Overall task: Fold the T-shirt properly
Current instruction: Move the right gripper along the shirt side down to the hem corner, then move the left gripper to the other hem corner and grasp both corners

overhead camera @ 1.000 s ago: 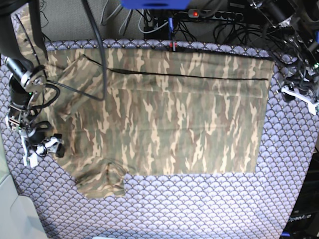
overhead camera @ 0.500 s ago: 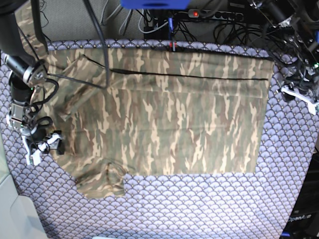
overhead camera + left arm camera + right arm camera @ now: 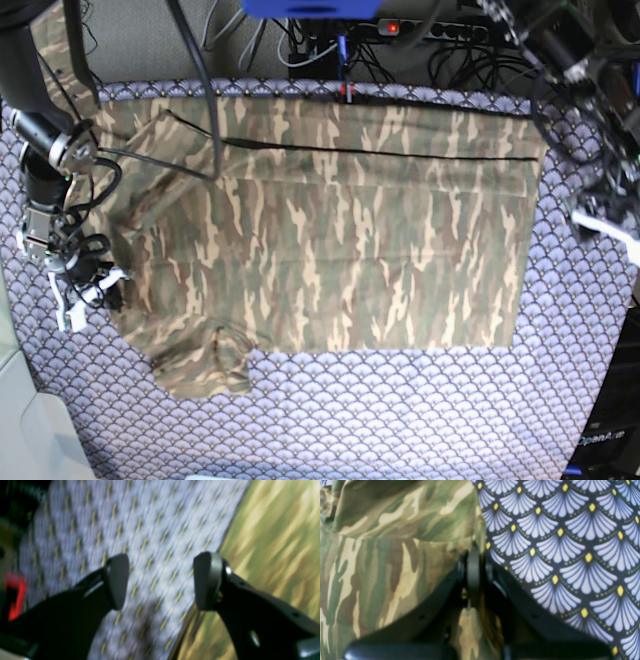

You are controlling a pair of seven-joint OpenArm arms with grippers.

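Note:
The camouflage T-shirt (image 3: 340, 230) lies spread flat on the purple fan-patterned tablecloth (image 3: 400, 420), with its top edge folded over and a sleeve at the lower left. My right gripper (image 3: 93, 287) is at the shirt's left edge. In the right wrist view it (image 3: 473, 557) is shut, pinching the shirt's (image 3: 382, 555) edge beside the bare tablecloth (image 3: 557, 542). My left gripper (image 3: 602, 215) hangs past the shirt's right edge. In the blurred left wrist view it (image 3: 162, 580) is open and empty over the tablecloth (image 3: 125, 517), with the shirt (image 3: 275, 530) just to its right.
A power strip and tangled cables (image 3: 430, 30) lie behind the table's far edge. A pale box-like object (image 3: 30, 430) sits at the lower left corner. Black cables (image 3: 205, 110) hang over the shirt's upper left part.
My right gripper has shifted slightly inward onto the shirt's left edge. My left arm has swung and its gripper has moved down a little, slightly farther from the shirt's right edge.

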